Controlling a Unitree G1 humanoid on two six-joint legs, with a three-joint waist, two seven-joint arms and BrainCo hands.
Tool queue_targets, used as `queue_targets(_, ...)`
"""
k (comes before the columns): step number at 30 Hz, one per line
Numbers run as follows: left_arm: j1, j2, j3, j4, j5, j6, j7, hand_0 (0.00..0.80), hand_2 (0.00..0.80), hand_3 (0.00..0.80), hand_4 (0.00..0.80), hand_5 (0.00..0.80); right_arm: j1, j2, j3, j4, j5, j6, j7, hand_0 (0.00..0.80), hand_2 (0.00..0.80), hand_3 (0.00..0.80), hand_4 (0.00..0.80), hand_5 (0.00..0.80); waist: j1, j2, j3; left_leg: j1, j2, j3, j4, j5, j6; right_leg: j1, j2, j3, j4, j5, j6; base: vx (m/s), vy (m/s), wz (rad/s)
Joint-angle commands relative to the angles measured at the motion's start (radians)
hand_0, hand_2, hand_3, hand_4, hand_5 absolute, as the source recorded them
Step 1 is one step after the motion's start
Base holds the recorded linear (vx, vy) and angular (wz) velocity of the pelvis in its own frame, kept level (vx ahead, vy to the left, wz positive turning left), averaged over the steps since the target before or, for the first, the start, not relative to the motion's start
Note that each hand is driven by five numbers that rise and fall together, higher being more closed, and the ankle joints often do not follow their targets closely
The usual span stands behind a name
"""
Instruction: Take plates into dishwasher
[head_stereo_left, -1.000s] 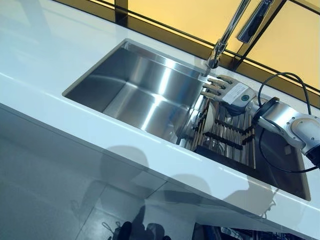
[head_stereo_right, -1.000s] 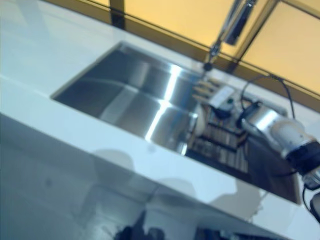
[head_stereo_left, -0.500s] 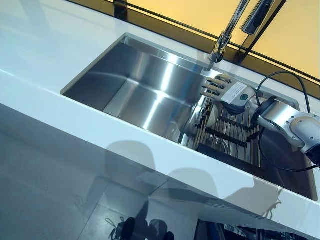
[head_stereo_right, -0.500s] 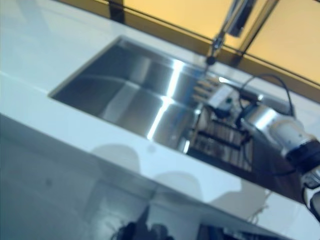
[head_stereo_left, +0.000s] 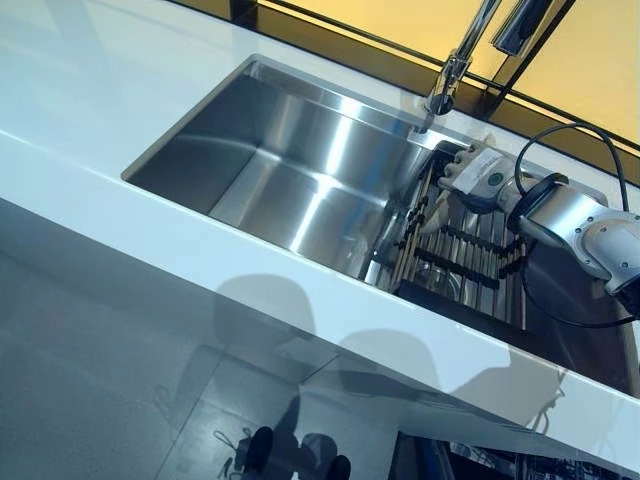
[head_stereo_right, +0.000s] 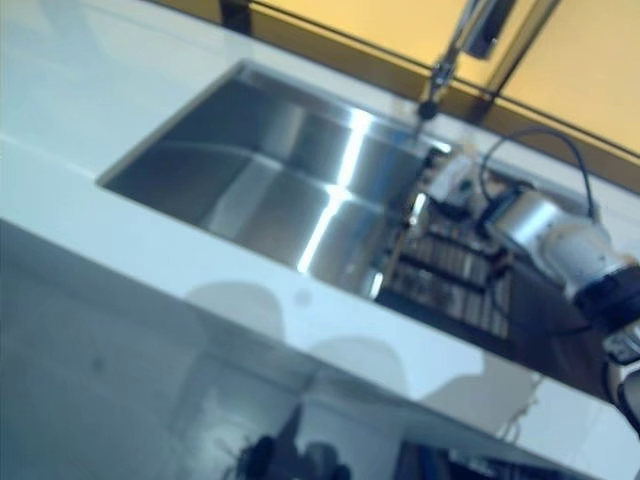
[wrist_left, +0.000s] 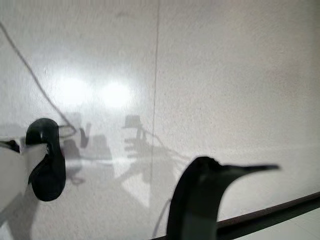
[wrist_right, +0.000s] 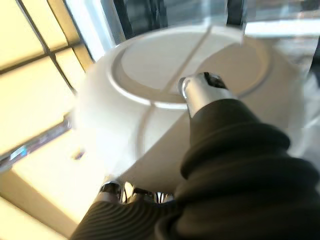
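One plate: round white ceramic plate (wrist_right: 150, 115) standing in black slatted sink rack (head_stereo_left: 470, 262).
Right hand (head_stereo_left: 470, 172): clasping plate underside for carrying.
Left hand: unseen.

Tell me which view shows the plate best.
The right wrist view: the white plate fills it, underside ring visible, right hand against it. Both eye views show only a pale sliver beside the hand; the left wrist view shows none.

You see a white countertop (head_stereo_left: 90, 110) around a brushed steel sink (head_stereo_left: 290, 170). At right of frame, dark slats stripe the drying rack (head_stereo_left: 465, 265). The plate (wrist_right: 165, 100) is plain cream-white. The right hand (head_stereo_left: 470, 172) shows silver-white under a dark ribbed cover.
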Motion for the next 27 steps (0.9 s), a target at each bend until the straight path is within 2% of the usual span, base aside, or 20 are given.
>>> queue_targets(1, 0.015, 0.005, 0.000, -0.023, -0.010, -0.014, -0.005, 0.000, 0.000, 0.000, 0.000, 0.000, -0.046, -0.022, 0.046, -0.008, 0.042, 0.038, -0.002, 0.800, 0.800, 0.800, 0.800, 0.800, 0.024, 0.003, 0.021, 0.026, -0.022, 0.050, -0.024, -0.081, 0.043, -0.016, 0.007, -0.012, 0.038, -0.005, 0.036, 0.000, 0.000, 0.00)
queue_targets(18, 0.031, -0.006, 0.017, 0.005, 0.019, -0.021, -0.015, 0.000, 0.000, 0.000, 0.000, 0.000, -0.002, -0.026, 0.028, 0.044, 0.023, -0.018, 0.047, 0.800, 0.800, 0.800, 0.800, 0.800, -0.003, -0.010, -0.051, 0.088, -0.015, 0.079, -0.025, -0.105, 0.049, 0.028, 0.011, 0.016, 0.032, -0.005, 0.039, -0.001, 0.004, -0.03)
queue_targets(27, 0.039, -0.026, 0.033, 0.039, 0.049, -0.025, -0.019, 0.000, 0.000, 0.000, 0.000, 0.000, 0.043, -0.072, -0.011, 0.058, 0.037, -0.038, 0.032, 0.800, 0.800, 0.800, 0.800, 0.800, -0.052, -0.023, -0.143, 0.151, -0.011, 0.117, -0.022, -0.133, 0.059, 0.071, 0.021, 0.072, 0.031, -0.008, 0.045, 0.004, 0.023, -0.18)
